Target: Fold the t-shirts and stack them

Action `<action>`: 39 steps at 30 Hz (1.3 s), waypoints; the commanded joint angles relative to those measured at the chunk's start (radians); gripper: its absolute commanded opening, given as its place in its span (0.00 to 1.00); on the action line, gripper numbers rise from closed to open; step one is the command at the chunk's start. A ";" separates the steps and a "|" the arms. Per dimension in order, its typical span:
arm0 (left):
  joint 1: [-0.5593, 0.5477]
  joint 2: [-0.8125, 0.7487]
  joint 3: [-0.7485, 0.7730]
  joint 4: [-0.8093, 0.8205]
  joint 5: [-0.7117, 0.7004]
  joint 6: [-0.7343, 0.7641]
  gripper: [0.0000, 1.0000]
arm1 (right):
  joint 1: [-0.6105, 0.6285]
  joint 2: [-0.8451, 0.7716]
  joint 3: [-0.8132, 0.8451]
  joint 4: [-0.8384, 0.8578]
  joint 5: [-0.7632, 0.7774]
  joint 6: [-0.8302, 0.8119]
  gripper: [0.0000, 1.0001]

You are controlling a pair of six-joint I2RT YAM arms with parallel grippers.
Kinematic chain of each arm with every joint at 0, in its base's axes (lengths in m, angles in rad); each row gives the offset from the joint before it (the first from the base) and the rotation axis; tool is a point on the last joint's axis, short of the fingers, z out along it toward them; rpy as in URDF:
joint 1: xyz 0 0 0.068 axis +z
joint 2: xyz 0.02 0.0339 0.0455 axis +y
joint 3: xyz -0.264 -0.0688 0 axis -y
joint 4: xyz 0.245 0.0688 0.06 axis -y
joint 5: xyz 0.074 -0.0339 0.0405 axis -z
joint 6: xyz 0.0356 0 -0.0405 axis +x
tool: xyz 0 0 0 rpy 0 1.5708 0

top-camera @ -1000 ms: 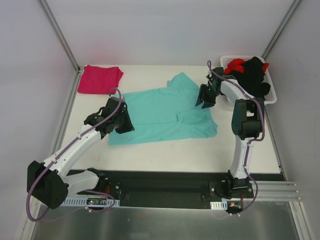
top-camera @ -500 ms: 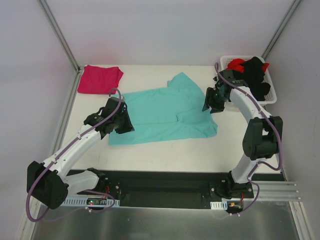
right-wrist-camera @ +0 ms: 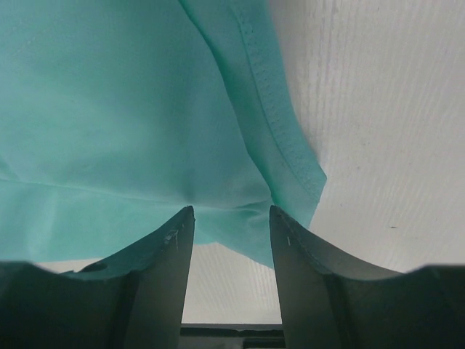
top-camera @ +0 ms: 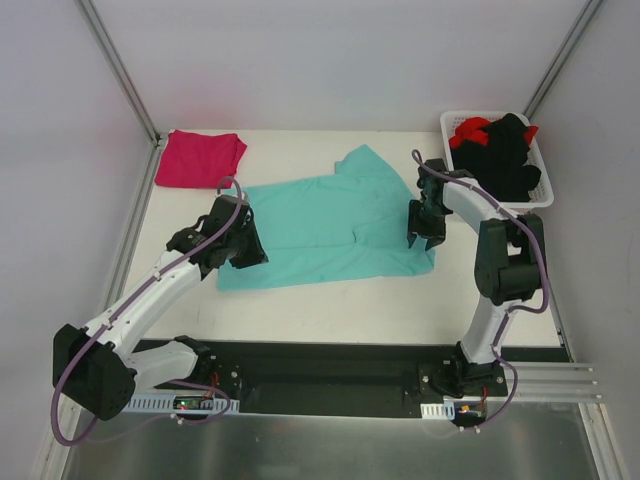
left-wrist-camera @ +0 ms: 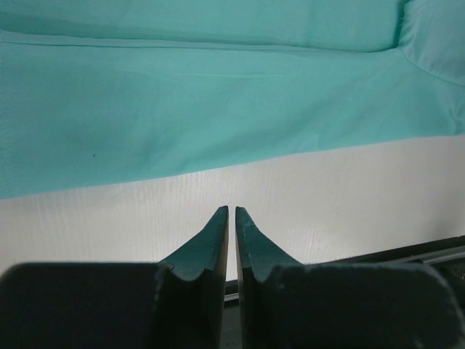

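Note:
A teal t-shirt [top-camera: 330,225] lies in the middle of the table with its near side folded in. A folded magenta t-shirt [top-camera: 200,158] rests at the back left corner. My left gripper [top-camera: 248,246] sits at the teal shirt's left edge. In the left wrist view this gripper [left-wrist-camera: 232,211] is shut on nothing over bare table, just short of the teal cloth [left-wrist-camera: 218,94]. My right gripper [top-camera: 421,236] hovers over the shirt's near right corner. In the right wrist view it [right-wrist-camera: 231,212] is open, with the hemmed corner of the teal shirt [right-wrist-camera: 145,109] lying just beyond its fingertips.
A white basket [top-camera: 447,130] at the back right holds black garments [top-camera: 510,150] and a red one [top-camera: 470,130]. Metal frame posts rise at the back corners. The black rail with the arm bases runs along the near table edge.
My right gripper has slid toward the near side along the teal shirt's right edge, from the sleeve area to the near right corner. The left arm has stayed put.

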 commanded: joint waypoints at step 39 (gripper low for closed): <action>0.007 -0.046 0.002 -0.004 0.002 0.002 0.06 | 0.047 0.036 0.347 -0.141 0.025 -0.037 0.50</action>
